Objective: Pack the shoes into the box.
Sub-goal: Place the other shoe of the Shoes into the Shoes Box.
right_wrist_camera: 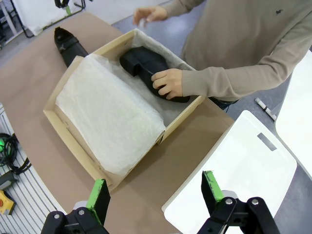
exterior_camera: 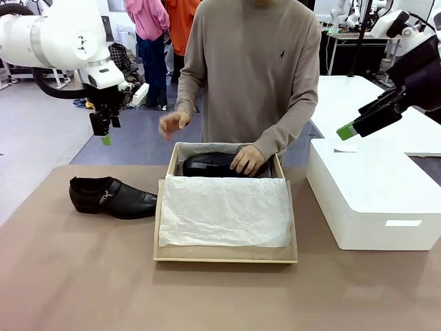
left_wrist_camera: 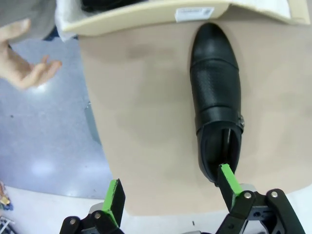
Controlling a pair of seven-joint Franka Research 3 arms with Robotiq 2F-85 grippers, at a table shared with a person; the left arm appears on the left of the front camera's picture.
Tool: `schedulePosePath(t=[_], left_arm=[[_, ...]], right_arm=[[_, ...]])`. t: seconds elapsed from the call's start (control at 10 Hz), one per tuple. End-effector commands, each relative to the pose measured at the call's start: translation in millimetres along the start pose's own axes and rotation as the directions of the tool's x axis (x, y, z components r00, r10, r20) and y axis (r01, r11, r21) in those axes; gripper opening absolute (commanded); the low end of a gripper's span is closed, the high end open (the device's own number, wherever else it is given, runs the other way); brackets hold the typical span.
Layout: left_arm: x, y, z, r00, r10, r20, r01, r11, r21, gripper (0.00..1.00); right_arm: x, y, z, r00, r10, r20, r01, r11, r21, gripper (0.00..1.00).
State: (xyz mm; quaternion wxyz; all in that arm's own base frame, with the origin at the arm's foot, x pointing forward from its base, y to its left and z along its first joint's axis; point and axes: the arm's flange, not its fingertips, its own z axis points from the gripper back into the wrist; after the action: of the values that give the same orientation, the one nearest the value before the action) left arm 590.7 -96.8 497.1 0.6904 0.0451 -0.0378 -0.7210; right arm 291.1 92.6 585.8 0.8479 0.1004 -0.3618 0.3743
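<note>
Step in hand: one shoe (exterior_camera: 207, 164) is held at the far side of the tan box (exterior_camera: 224, 254) by the person's hand (exterior_camera: 248, 160). The second shoe (exterior_camera: 114, 198), glossy black with a silver buckle, lies on the table (exterior_camera: 69, 276) just left of the box. The left claw (left_wrist_camera: 170, 187) and right claw (right_wrist_camera: 155, 187) are set apart and empty. Next, the second shoe is probably to be grasped near its heel, beneath the left claw.

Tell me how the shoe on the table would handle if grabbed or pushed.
The shoe looks glossy, so a grip may slip on it. Its formed toe and heel suggest it stays fairly stiff. Resting flat on its sole on the table, it should slide rather than roll.
</note>
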Motion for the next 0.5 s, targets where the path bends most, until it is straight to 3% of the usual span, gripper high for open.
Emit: schedulePosePath(t=[0.0,0.3,0.4], left_arm=[[-22,-12,-16,1.0,-0.002,-0.01,0.001,0.999,-0.043,1.0],[-39,-15,-50,0.999,0.05,-0.019,-0.051,0.998,-0.026,1.0],[-42,-15,-57,0.997,0.073,-0.011,-0.074,0.995,-0.066,1.0]], right_arm=[[0,0,0,1.0,0.0,0.005,0.0,1.0,0.008,1.0],[0,0,0,1.0,0.0,0.005,0.0,1.0,0.008,1.0],[0,0,0,1.0,0.0,0.005,0.0,1.0,0.008,1.0]])
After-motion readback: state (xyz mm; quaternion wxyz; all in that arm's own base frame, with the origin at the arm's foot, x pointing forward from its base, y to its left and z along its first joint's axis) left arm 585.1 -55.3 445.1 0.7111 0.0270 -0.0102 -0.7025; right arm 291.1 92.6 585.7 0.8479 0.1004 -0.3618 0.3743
